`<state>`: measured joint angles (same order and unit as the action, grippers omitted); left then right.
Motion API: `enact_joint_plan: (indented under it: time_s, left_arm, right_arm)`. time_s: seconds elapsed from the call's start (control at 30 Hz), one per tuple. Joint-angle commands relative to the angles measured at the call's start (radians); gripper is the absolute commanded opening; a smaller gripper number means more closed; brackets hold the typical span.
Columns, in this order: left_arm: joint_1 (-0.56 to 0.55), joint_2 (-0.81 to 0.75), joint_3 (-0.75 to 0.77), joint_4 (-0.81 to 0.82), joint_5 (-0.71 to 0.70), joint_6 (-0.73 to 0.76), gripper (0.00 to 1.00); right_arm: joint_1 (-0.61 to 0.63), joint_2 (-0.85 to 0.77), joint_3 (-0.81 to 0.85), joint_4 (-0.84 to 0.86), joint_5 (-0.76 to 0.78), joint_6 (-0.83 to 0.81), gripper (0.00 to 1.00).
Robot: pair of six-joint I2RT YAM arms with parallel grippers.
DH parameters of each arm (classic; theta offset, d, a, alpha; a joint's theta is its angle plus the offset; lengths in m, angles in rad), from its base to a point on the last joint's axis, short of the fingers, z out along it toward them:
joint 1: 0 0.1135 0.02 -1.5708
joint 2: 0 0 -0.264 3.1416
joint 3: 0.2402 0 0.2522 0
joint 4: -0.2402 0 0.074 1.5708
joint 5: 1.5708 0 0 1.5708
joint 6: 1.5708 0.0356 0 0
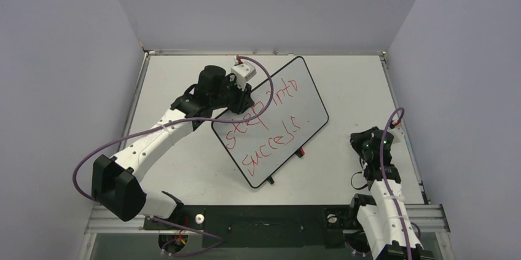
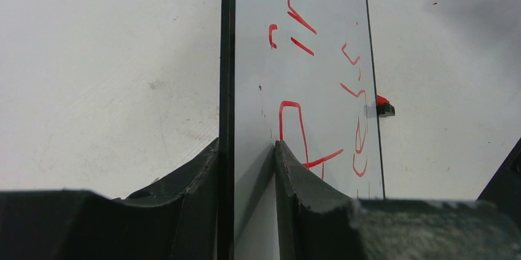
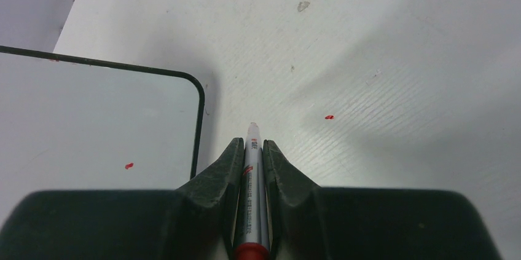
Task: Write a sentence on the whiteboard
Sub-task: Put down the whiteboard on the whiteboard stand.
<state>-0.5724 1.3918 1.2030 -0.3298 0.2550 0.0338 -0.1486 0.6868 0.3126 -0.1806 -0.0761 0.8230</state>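
One whiteboard (image 1: 311, 105) bearing one two-line sentence (image 1: 264, 128), left fingers (image 2: 190, 177) parted astride its edge; right fingers (image 3: 289, 171) clamped on one marker (image 3: 253, 174).

Red hand-written sentence (image 1: 261, 126) on whiteboard (image 1: 310, 97), 2 lines: approx "step into" over "success", uneven strokes, last letters iffy. Marker (image 3: 252, 192) barrel has small print + red logo, too blurry to read.

Left claw (image 2: 246, 144) parted, arm (image 1: 153, 137) outstretched; right claw (image 3: 253, 144) clamped, arm (image 1: 382, 195) folded.
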Motion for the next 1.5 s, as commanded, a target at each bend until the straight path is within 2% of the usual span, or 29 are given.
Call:
enact_joint_plan:
  time_s: [0.0, 0.03, 0.1, 0.13, 0.3, 0.67, 1.47]
  left_arm:
    - [-0.007, 0.015, -0.006, -0.028, -0.058, 0.127, 0.18]
    - [-0.007, 0.015, -0.003, -0.036, -0.059, 0.130, 0.15]
    - [-0.007, 0.016, 0.007, -0.058, -0.059, 0.135, 0.02]
    - [-0.008, 0.016, 0.009, -0.071, -0.060, 0.136, 0.01]
    - [-0.008, 0.020, 0.025, -0.106, -0.065, 0.137, 0.19]
    - [-0.008, 0.032, 0.005, -0.147, -0.102, 0.117, 0.38]
    - [-0.009, -0.010, -0.006, -0.147, -0.204, 0.128, 0.50]
  right_arm:
    - [0.014, -0.020, 0.037, 0.015, 0.008, -0.009, 0.00]
    - [0.015, -0.022, 0.037, 0.014, 0.008, -0.008, 0.00]
    - [0.023, -0.025, 0.035, 0.012, 0.006, -0.006, 0.00]
    - [0.030, -0.027, 0.034, 0.011, 0.006, -0.006, 0.00]
    - [0.049, -0.038, 0.028, 0.006, 0.010, -0.005, 0.00]
    - [0.076, -0.064, 0.020, 0.001, 0.025, -0.001, 0.00]
    - [0.094, -0.078, 0.014, -0.008, 0.044, -0.015, 0.00]
